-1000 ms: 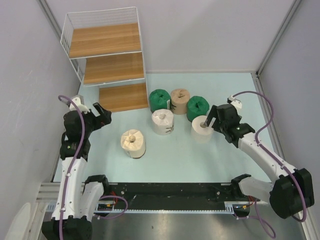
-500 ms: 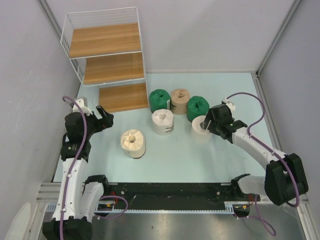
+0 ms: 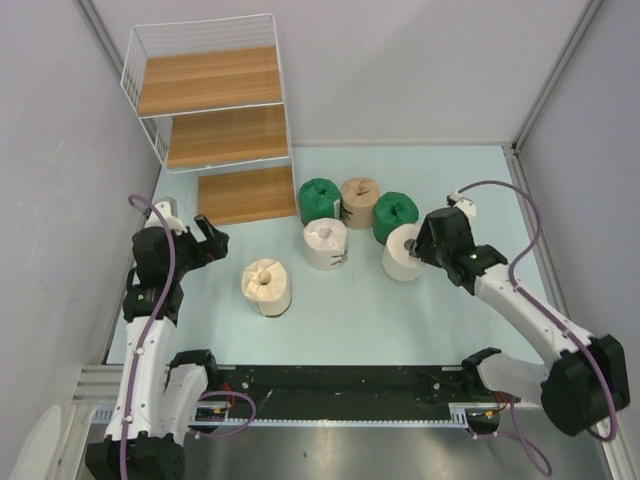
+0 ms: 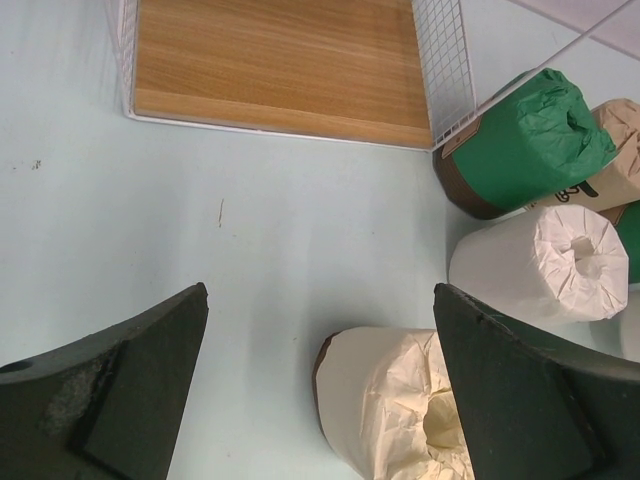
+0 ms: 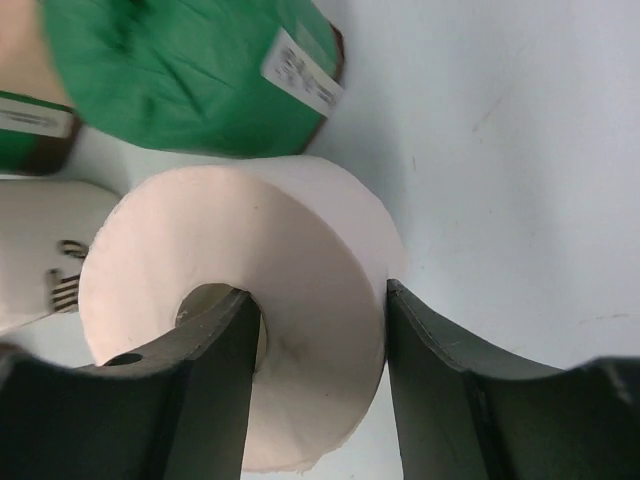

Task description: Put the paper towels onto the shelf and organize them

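**While the left gripper gapes, the right one pinches a roll**

Where the shelf (image 3: 215, 80) stands against the far left wall, its bottom board's front edge meets a stretch of pale table (image 3: 330, 330) running back towards the arm bases. Most paper towels stand clustered right of that board, one in front of it. The right gripper (image 5: 320, 310) is clamped on the wall of the cream-white roll (image 3: 400, 262) farthest from the shelf, one finger in its core and one outside. The left gripper (image 4: 320, 290) hangs just in front of the shelf, spread wide and holding nothing. Both wrist views crop several rolls at their edges.
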Robot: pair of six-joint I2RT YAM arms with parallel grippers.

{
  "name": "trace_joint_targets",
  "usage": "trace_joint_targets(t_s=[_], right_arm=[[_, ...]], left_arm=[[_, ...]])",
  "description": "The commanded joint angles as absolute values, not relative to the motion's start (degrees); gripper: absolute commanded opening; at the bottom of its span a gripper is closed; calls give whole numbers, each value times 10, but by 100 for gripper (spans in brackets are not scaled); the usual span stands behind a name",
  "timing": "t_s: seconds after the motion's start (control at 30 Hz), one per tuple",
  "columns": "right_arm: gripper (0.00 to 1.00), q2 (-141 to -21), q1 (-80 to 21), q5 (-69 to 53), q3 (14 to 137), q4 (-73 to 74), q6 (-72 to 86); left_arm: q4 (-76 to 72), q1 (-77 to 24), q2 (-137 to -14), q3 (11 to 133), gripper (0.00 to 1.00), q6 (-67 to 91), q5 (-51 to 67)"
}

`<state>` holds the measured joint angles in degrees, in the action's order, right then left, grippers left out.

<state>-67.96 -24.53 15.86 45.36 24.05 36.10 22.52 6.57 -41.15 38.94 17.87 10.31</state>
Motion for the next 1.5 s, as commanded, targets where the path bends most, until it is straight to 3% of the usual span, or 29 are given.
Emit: trace_joint_targets(t_s=[0.0,0.17,0.37,0.53,0.77,1.0,1.47], right_arm=[[25,-588,-238,145,542,207,341],[23,-633,-270,77,610,178,335],[25,-761,-393,-9,699,98,289],[25,-904,-514,31,844,90,248],[25,-1069,-584,95,1034,143,219],[18,-1149,-581,164,1078,125,232],[20,-1216,-529,234,1047,-16,247]], left_arm=[[228,69,-414,389,100,172,110],[230,69,-417,390,100,172,109],[229,69,-416,389,100,172,109],[229,69,-417,389,100,172,108],[231,69,-414,390,100,172,104],[236,69,-417,391,100,172,97],[265,69,-401,400,100,195,2]])
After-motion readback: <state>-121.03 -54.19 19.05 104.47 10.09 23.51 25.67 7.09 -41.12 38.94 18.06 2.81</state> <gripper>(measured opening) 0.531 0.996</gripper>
